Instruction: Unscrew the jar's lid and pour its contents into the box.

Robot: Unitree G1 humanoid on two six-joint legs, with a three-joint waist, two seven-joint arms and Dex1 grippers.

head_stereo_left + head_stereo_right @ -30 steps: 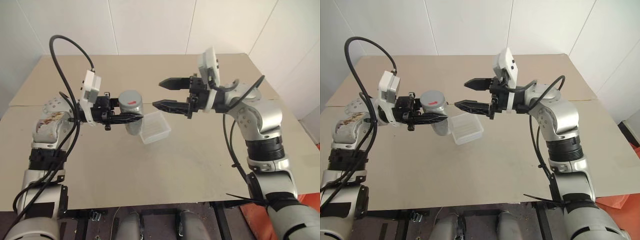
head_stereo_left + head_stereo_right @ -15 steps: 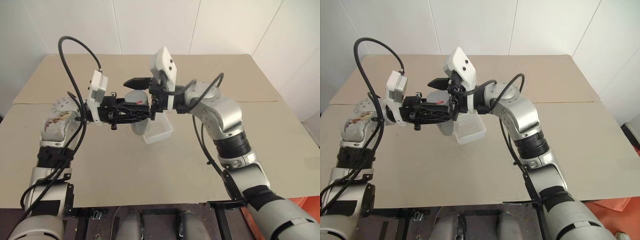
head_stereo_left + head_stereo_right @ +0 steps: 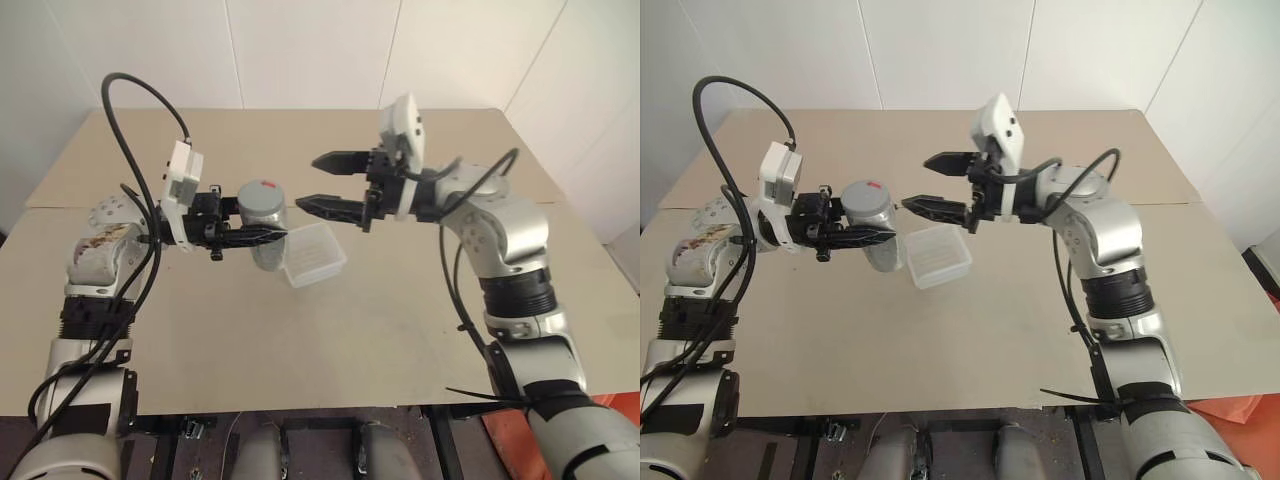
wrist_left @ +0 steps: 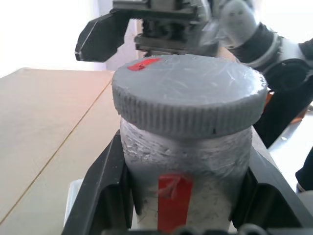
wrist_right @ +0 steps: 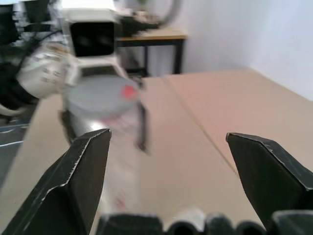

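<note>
My left gripper (image 3: 270, 231) is shut on the jar (image 3: 266, 236), a scuffed clear cylinder with a red strip, held upright above the table. The grey lid (image 3: 258, 197), with a small red mark on top, sits on the jar. In the left wrist view the lid (image 4: 188, 93) is close up and the black fingers (image 4: 105, 191) clamp the jar (image 4: 186, 161) below it. My right gripper (image 3: 308, 182) stands open, level, a short way right of the lid and apart from it. The box (image 3: 315, 253) sits on the table just right of the jar. The contents are hidden.
The tan table (image 3: 330, 320) has a seam running across it and white walls behind. In the right wrist view the jar (image 5: 105, 105) and the left wrist's white camera block (image 5: 90, 36) lie ahead between my open fingers (image 5: 73, 181).
Half a second ago my open right gripper was in over the lid; it has drawn back to the right, still open. The left gripper and jar moved slightly to the left.
</note>
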